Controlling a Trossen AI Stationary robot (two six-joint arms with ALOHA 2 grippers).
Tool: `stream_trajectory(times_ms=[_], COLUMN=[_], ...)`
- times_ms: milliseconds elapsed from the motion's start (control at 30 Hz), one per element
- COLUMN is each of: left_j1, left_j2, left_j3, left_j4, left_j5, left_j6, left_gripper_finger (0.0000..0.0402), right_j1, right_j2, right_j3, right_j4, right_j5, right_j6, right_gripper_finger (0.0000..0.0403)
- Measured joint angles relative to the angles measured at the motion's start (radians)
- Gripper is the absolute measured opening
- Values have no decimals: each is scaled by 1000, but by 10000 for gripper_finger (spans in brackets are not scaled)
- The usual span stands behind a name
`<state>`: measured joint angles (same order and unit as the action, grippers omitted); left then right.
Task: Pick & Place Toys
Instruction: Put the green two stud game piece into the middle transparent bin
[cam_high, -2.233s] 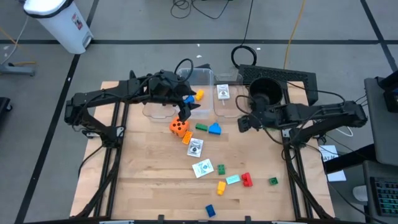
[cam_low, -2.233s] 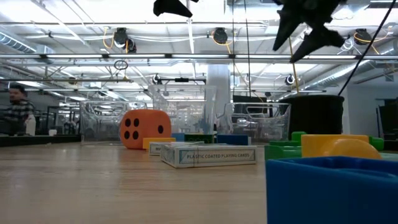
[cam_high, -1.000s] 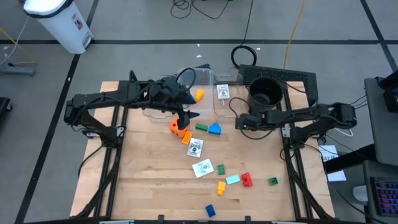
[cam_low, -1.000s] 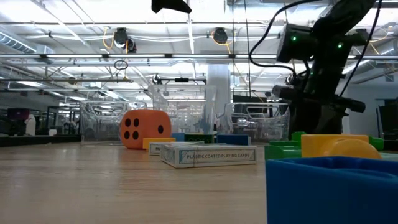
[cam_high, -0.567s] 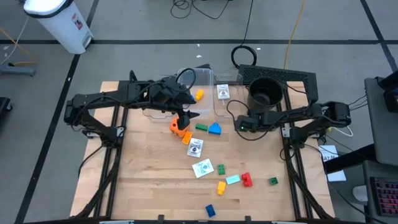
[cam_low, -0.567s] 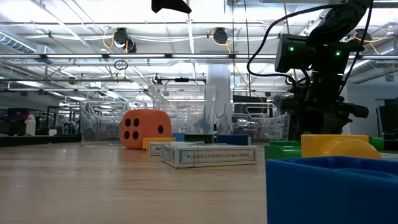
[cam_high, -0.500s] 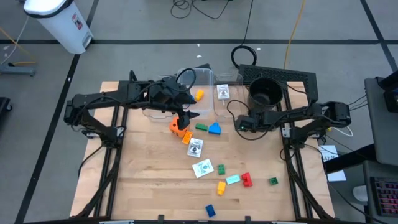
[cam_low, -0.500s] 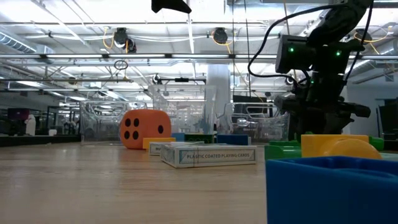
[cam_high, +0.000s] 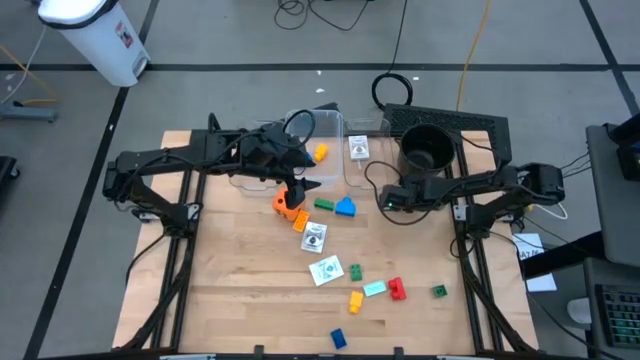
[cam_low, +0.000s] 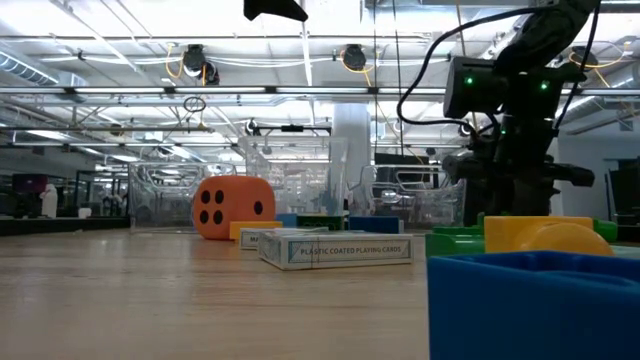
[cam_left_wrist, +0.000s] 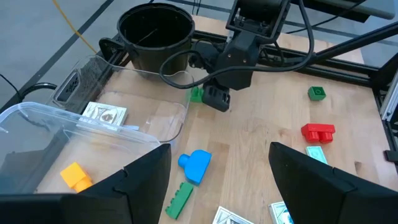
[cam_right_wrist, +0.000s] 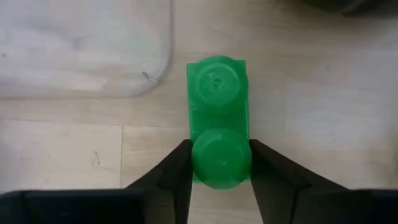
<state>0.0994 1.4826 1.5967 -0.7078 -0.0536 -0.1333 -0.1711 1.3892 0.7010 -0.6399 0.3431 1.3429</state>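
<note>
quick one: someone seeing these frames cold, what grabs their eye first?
Probably the right gripper, down at the table near the black round pot, its fingers pressed against both sides of a bright green two-stud plastic block beside the clear plastic tub. Next, the big orange dotted die mid-table, with the left gripper hanging open high above it. Small coloured blocks and white printed cards lie scattered across the near half of the wooden table.

We see the clear plastic tub (cam_high: 330, 150) at the table's far edge, with the black round pot (cam_high: 427, 148) to its right. In front of the pot, the right gripper (cam_right_wrist: 219, 163) stands over a green two-stud building block (cam_right_wrist: 217, 118), a finger on each side. The orange dotted die (cam_high: 289, 204) lies before the tub under the left gripper (cam_high: 298, 184), and the other blocks and cards spread nearer the table's front.
</note>
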Motion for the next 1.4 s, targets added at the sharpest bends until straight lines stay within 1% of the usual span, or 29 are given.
stream_trajectory(times_ms=[167, 300, 433, 600, 667, 767, 833, 900, 1033, 1133, 1233, 1400], left_j1=[0, 0, 0, 0, 0, 0, 5, 13, 33, 42, 44, 43], left_j2=[0, 0, 0, 0, 0, 0, 0, 10, 44, 69, 97, 134], left_j3=[0, 0, 0, 0, 0, 0, 0, 0, 0, 0, 0, 0], left_j4=[-1, -12, -33, -35, -20, 11, 42, 83, 133, 158, 208, 299], left_j5=[0, 0, 0, 0, 1, 5, 40, 99, 202, 244, 288, 400], left_j6=[0, -1, -5, -8, -9, -24, -30, -27, -43, -54, -61, -108], left_gripper_finger=[278, 278, 278, 278, 278, 278, 278, 278, 278, 278, 278, 278], right_j1=[9, 59, 146, 271, 315, 374, 401, 412, 408, 409, 408, 408], right_j2=[-22, -90, -207, -374, -435, -504, -528, -533, -502, -456, -403, -326], right_j3=[0, 0, 0, 0, 0, 0, 0, 0, 0, 0, 0, 0], right_j4=[-2, -39, -74, -18, 51, 197, 336, 471, 701, 840, 937, 1032], right_j5=[-7, -6, -6, -2, 12, 61, 92, 101, 73, 40, -5, -15], right_j6=[-61, -100, -99, -69, -78, -120, -181, -256, -378, -448, -486, -490], right_gripper_finger=[121, 125, 118, 120, 120, 120, 120, 120, 118, 117, 117, 117])
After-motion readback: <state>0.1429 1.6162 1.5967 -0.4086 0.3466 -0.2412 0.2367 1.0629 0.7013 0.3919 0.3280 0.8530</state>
